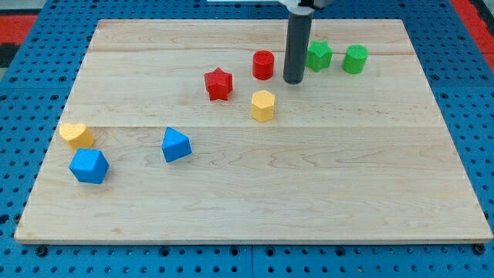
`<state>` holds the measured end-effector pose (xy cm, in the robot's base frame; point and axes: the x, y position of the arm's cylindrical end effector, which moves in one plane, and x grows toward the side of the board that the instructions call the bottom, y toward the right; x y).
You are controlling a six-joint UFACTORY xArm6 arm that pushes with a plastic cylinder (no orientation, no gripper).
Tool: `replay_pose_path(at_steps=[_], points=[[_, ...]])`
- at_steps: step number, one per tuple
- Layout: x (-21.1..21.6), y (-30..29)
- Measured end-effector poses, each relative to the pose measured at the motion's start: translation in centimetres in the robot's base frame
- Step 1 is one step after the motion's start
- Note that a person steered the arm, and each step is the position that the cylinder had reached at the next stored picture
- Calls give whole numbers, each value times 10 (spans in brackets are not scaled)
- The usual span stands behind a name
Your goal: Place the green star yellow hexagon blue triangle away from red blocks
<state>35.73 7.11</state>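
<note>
My tip (293, 80) set between red cylinder (263, 65) and green star (318, 55), no jaws, pinching nothing, yellow hexagon (262, 105) upright just below, blue triangle (175, 144) pointed up-left.

Lab bench: wooden board (255, 193) on blue pegboard (478, 116)

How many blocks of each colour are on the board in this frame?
Red: 2, red star, red cylinder
Green: 2, green star, green cylinder
Yellow: 2, yellow hexagon, yellow heart
Blue: 2, blue triangle, blue block
Total: 8
</note>
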Motion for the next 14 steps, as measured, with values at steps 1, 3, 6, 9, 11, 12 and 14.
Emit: replay_pose_path(at_steps=[1, 3, 6, 9, 11, 12, 14], points=[[-12, 27], [-70, 40], [-15, -29], [29, -71], [64, -88], [66, -158], [148, -162]])
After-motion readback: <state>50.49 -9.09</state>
